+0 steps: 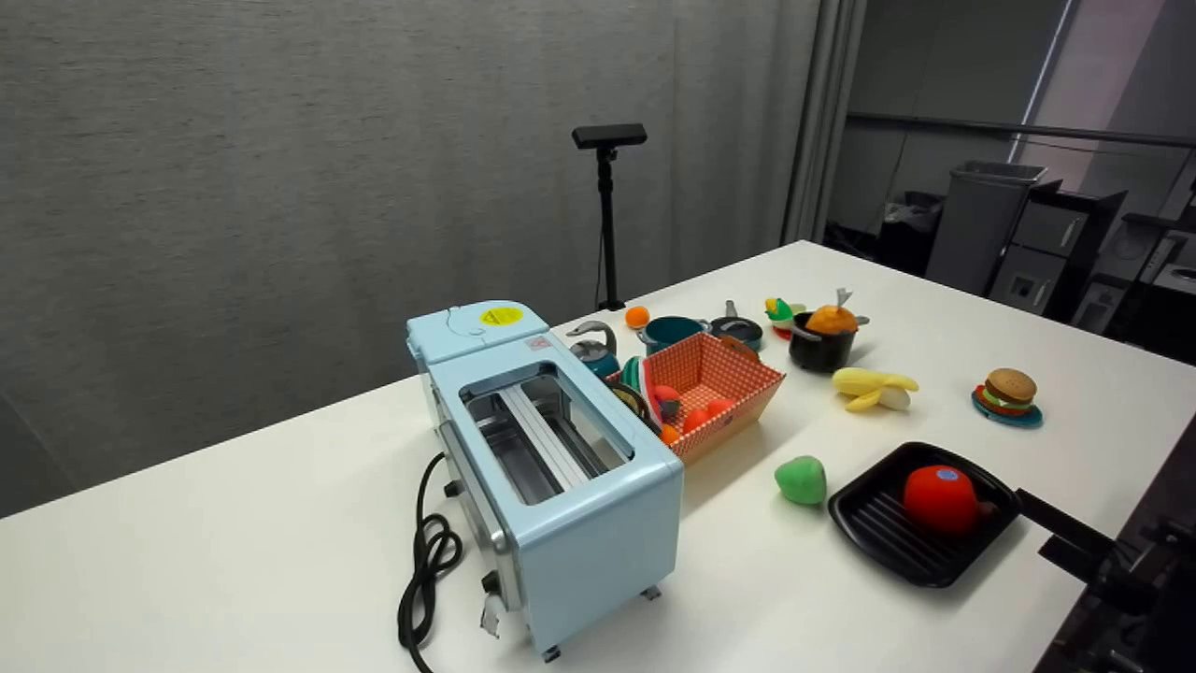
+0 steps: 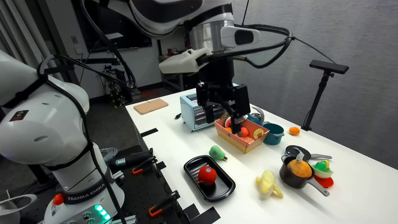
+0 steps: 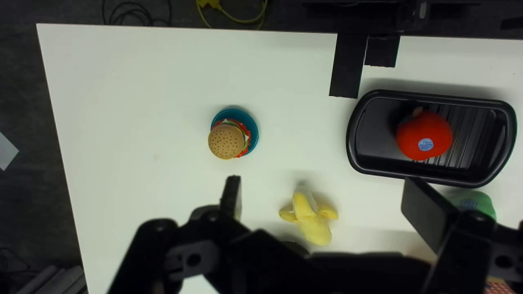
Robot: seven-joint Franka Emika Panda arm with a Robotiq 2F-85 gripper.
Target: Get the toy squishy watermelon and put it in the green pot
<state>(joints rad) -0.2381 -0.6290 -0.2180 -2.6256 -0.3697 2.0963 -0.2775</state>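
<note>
Watermelon (image 1: 642, 379) is in the checked basket (image 2: 230, 140), tipped up at the end nearest the blue oven (image 1: 603, 551), in with some red toys (image 1: 694, 420). Part of it is hidden, so I can't tell exactly how it's resting. The green pot (image 2: 273, 139) (more teal tbh) is on the white surface (image 1: 234, 551) right next to the basket, though I can't tell if they touch. Kettle (image 1: 595, 357) is near both.

End effector (image 3: 327, 200) is up in the air pointing down, fingers (image 3: 423, 212) spread way apart, super clear from the wrist view. The banana (image 3: 314, 226) shows up between them there, but it's really lying on the surface well below.

Other stuff: the grill pan (image 3: 378, 132) has a red fruit (image 3: 425, 139) in it (apple or tomato, can't tell), and the pear (image 2: 217, 152) lies just beside the pan. Burger (image 3: 226, 141) is on a little teal plate (image 3: 252, 127), well apart from the basket. Black pot (image 2: 290, 179) has an orange lump (image 2: 300, 168) in it, with the skillet (image 2: 299, 151) just beside. Small orange ball (image 2: 294, 131) sits near the green pot.
</note>
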